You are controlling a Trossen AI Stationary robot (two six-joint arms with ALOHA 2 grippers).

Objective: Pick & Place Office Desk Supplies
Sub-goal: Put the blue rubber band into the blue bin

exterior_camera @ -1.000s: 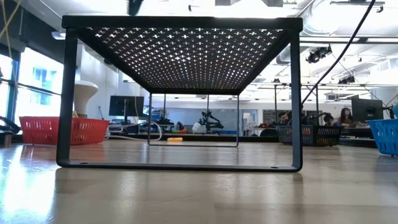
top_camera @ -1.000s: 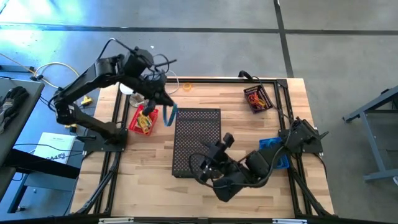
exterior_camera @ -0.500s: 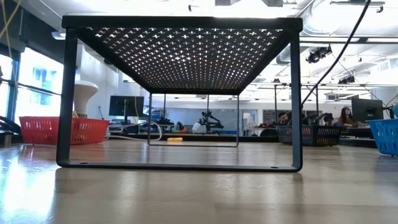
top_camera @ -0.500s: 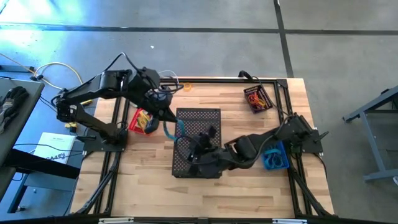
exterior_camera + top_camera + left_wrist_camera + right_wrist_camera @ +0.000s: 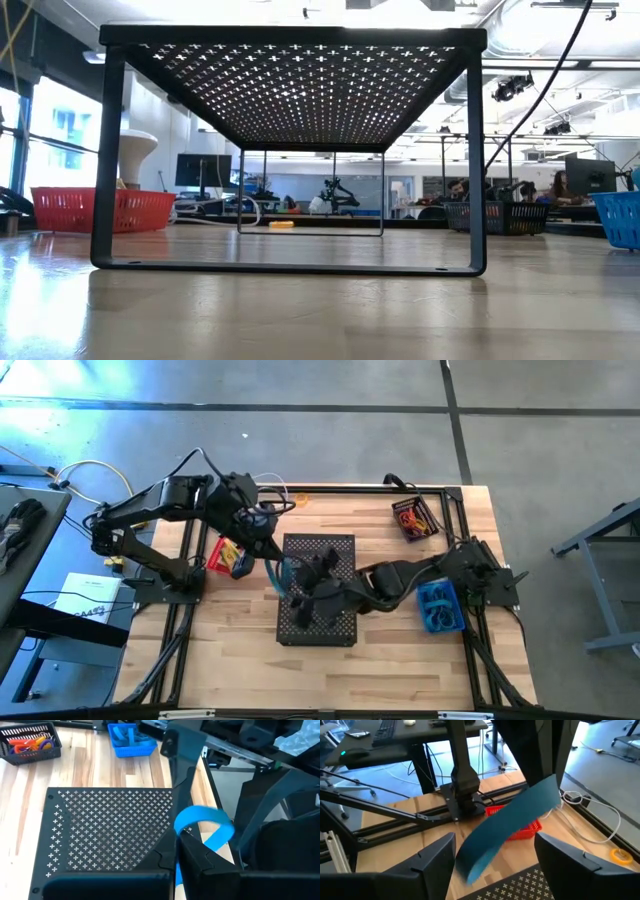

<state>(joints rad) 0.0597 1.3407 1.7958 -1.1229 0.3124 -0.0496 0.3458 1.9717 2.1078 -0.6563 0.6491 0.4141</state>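
Observation:
A blue band point(image 5: 204, 822) hangs at the left edge of the black perforated stand point(image 5: 330, 622), with my left gripper point(image 5: 268, 554) shut on it. From the table's right, my right gripper point(image 5: 298, 573) reaches over the stand and is open. Its two fingers point(image 5: 436, 861) stand on either side of the blue band point(image 5: 507, 827) without touching it. More supplies lie in baskets: red and yellow pieces in the red basket point(image 5: 215, 550), coloured loops in the dark basket point(image 5: 415, 518). My left gripper pinches the blue band near one end point(image 5: 178, 851) between its two fingers, which slant down from the table's far left. The band curves up from the fingers into a loop. It is clear of the table and hangs beside the stand's left edge point(image 5: 276, 571).
A blue basket point(image 5: 438, 607) stands at the right, close to my right arm. A yellow ring point(image 5: 300, 500) and a white disc with cords point(image 5: 270, 490) lie at the far edge. In the low view, the stand point(image 5: 290, 150) spans the table's middle.
My left gripper has carried the blue band toward the table's near side, along the stand's left edge. My right gripper has swung from the stand's near right corner across the stand toward the band, turning as it went.

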